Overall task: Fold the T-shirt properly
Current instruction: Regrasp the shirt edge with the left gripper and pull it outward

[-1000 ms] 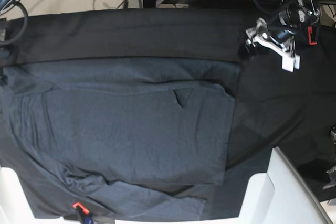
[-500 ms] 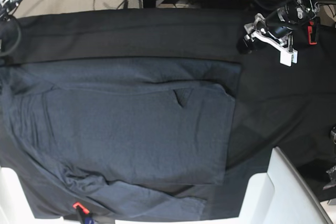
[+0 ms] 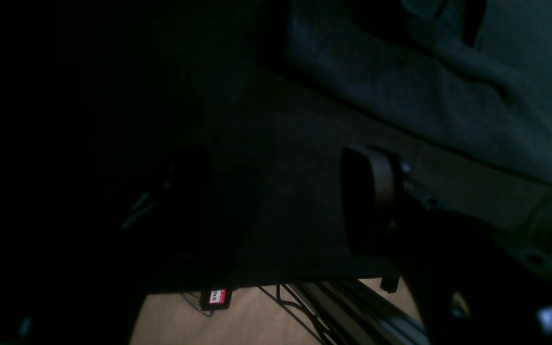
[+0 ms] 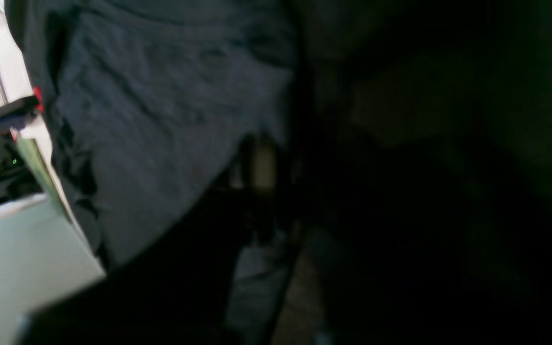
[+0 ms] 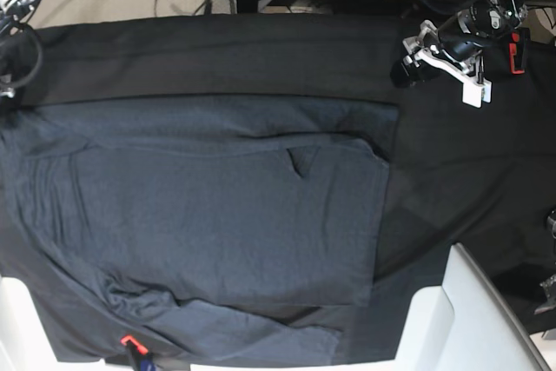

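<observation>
Shirt fold, partway: T-shirt (image 5: 217, 232) lies flat on the worktop (image 5: 452, 180), wrinkled along its far edge. Closer in, left gripper (image 5: 443, 62) hovers beside it, partly open, holding nothing; right gripper, barely in view, is closed. I would smooth that hem before the next fold.

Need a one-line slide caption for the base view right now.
Charcoal T-shirt lies partly folded on the black tablecloth; left gripper hovers off its corner, holding nothing.

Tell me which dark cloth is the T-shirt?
The T-shirt is the lighter, speckled grey cloth with wrinkles, lying in the middle. The tablecloth underneath is smoother, blacker and much bigger.
</observation>
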You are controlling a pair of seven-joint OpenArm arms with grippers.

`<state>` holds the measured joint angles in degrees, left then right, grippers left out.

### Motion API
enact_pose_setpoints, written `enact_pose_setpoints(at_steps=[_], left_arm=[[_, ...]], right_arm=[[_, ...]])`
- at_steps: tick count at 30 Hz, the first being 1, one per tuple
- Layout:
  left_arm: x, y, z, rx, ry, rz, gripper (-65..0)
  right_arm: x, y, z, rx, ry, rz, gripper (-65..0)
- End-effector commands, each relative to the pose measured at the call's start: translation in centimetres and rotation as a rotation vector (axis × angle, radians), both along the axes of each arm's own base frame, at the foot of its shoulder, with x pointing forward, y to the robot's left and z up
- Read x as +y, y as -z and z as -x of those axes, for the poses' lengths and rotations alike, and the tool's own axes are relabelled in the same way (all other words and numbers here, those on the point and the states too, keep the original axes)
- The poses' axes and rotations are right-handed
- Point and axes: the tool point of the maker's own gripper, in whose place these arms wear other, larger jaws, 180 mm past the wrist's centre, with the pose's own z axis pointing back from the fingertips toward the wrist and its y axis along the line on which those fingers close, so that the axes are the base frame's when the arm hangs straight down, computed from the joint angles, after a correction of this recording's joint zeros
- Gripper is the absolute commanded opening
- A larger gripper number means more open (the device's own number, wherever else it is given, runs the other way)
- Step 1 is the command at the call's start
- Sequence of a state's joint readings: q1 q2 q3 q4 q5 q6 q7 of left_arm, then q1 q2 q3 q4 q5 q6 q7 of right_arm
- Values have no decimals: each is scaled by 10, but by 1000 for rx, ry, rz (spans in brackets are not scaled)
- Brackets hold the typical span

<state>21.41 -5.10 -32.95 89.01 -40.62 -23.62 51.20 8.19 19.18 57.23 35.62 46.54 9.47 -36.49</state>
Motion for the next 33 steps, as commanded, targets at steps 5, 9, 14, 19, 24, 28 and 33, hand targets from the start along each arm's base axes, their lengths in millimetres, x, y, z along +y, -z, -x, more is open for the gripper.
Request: enact_pose_setpoints(at_steps=[5,9,14,19,24,28,33], left_arm=[[2,-10,-19,-57,-2,5,-230],[1,-2,-30,-51,-20,36,-230],[-3,5,-43,-50,-39,74,-235],[-15,6,-53,-67,-49,107,-237],[-16,22,-58,-60,-102,148,-237],[-14,35,-56,-49,-144,167,-239],[-16,34,-64,-59,-147,176,-239]], right_arm=[[-2,3,4,32,-9,-15,-650],[-2,2,4,32,-11,-15,-648],[0,3,5,37,-17,-24,-648],[2,2,5,36,-32,-33,-648],[2,2,5,37,-35,-36,-648],[2,2,5,37,-34,-35,-648],[2,2,5,37,-34,-35,-648]])
